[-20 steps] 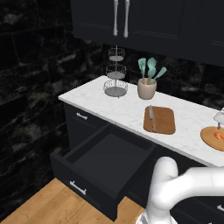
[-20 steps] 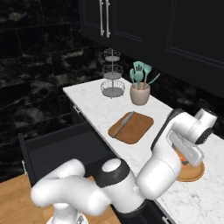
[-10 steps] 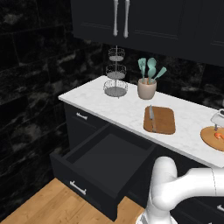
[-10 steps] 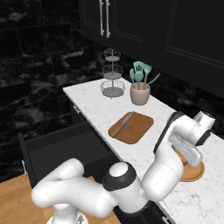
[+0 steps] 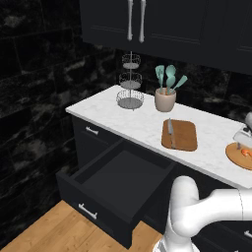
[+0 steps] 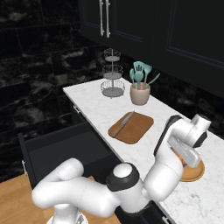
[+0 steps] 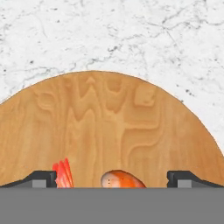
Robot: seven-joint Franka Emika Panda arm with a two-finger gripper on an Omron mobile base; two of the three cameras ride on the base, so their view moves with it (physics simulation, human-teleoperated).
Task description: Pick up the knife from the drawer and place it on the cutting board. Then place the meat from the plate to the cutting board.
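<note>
1. The knife (image 5: 170,132) already lies on the cutting board (image 5: 180,136), well to the side of the gripper, and the drawer (image 5: 118,186) stands pulled out below the counter (image 5: 133,118). The knife half of the task looks done.
2. The step in hand is picking up the meat (image 7: 122,179). The gripper (image 7: 112,177) hangs low over the plate (image 7: 109,122), jaws spread as wide as they go and holding nothing.
3. The meat sits between the two fingertips (image 7: 41,178), near the gripper's centre line, partly cut off at the bottom of the hand view.
4. Next, the gripper likely needs to drop slightly, close on the meat, lift, and carry it across to the cutting board.
</note>
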